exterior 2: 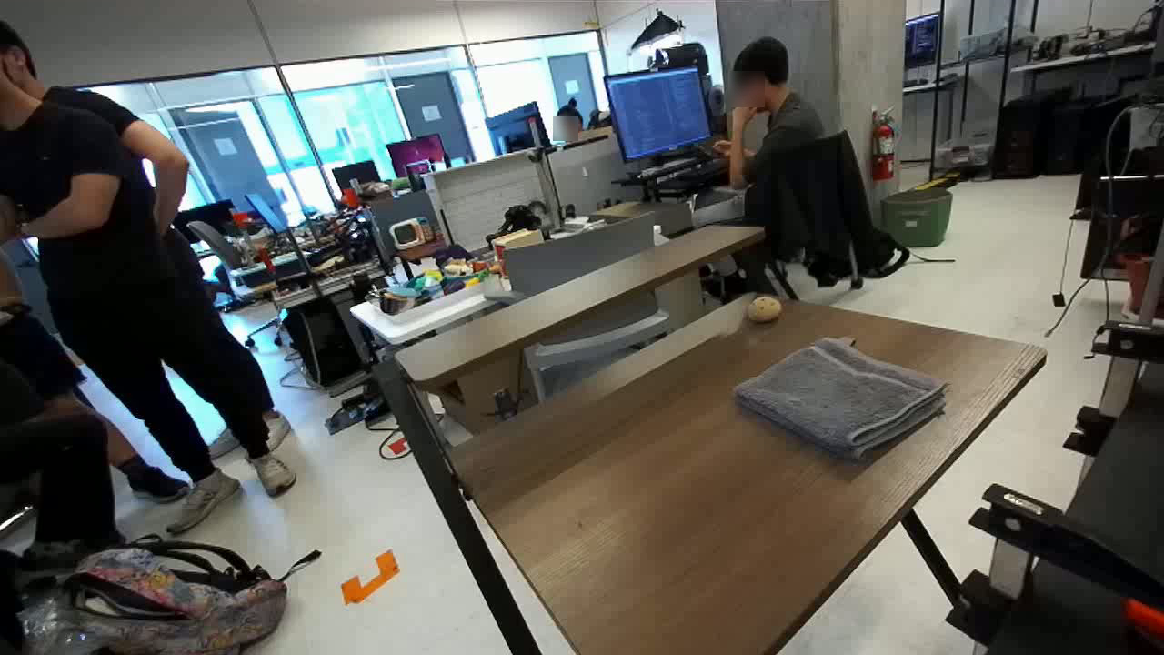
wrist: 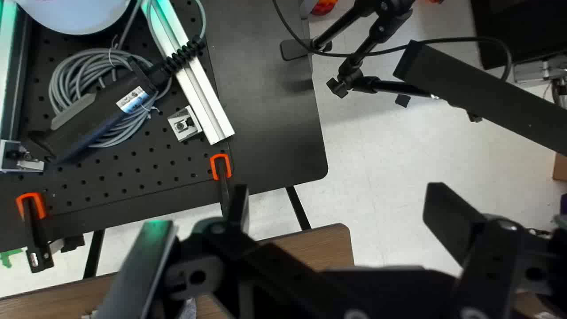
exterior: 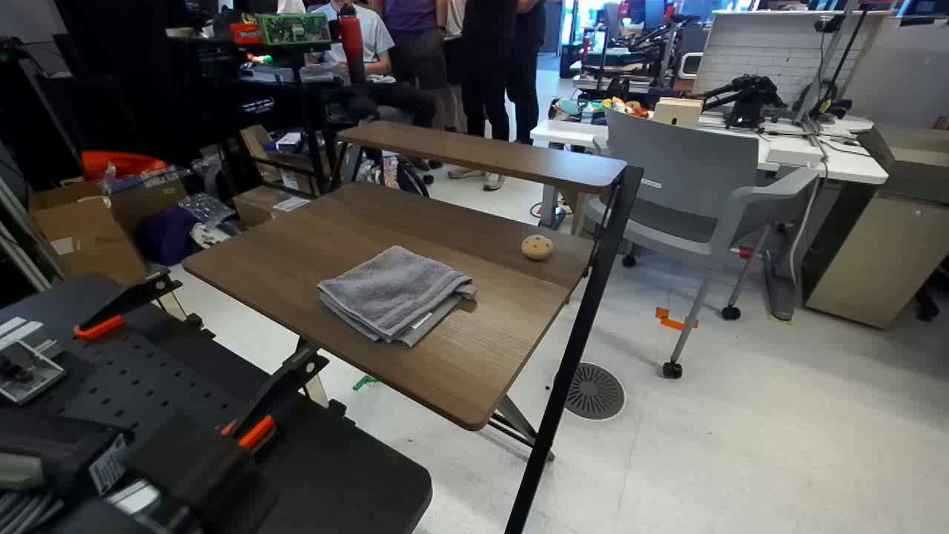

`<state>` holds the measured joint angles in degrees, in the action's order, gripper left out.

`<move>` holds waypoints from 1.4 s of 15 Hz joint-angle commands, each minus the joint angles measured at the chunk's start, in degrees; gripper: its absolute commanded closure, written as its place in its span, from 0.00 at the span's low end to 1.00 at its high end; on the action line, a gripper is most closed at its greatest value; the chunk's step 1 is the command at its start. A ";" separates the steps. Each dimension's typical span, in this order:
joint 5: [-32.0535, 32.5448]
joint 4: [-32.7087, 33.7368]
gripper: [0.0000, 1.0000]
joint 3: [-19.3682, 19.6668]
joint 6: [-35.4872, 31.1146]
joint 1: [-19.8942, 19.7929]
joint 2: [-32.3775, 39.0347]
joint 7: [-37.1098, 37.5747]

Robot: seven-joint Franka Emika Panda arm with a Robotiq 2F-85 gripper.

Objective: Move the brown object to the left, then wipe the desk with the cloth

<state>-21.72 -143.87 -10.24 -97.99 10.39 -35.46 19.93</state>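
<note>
On the brown desk [exterior: 289,237], in an exterior view, a grey cloth [exterior: 393,293] lay folded in layers. To its right and farther back, apart from it, sat a small brown ball [exterior: 537,247] with dark spots. A raised shelf [exterior: 482,154] ran along the desk's far side, and a grey chair [exterior: 682,170] stood just behind its right end. A black table [exterior: 356,460] took up the near left corner.

Also in an exterior view, the ball [exterior 2: 765,309] rested near the desk's back edge, beyond the cloth [exterior 2: 846,396] and to its left, with wood showing between the two. A man [exterior 2: 789,118] sat at a screen [exterior 2: 659,114] in the background.

In the wrist view, the gripper [wrist: 339,199] hung with its fingers [wrist: 449,215] spread wide apart. Pale floor [wrist: 372,146] and a corner of the desk showed between them, and the black table carried a coil of grey cable [wrist: 66,84]. A grey patch [wrist: 189,309] showed at the bottom edge, mostly hidden by the gripper; whether it was the cloth could not be told. Cloth and ball lay on the desk clear of the fingers, but how far from the gripper could not be made out.
</note>
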 commanded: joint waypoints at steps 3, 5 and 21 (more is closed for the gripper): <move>-0.43 0.22 0.00 -0.88 0.30 -1.11 -0.10 -0.47; -0.43 0.22 0.00 -0.88 0.30 -1.11 -0.10 -0.47; 20.71 -16.17 0.00 1.08 -23.37 -14.69 0.19 2.17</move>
<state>-7.45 -152.96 -10.44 -111.26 0.74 -35.05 20.87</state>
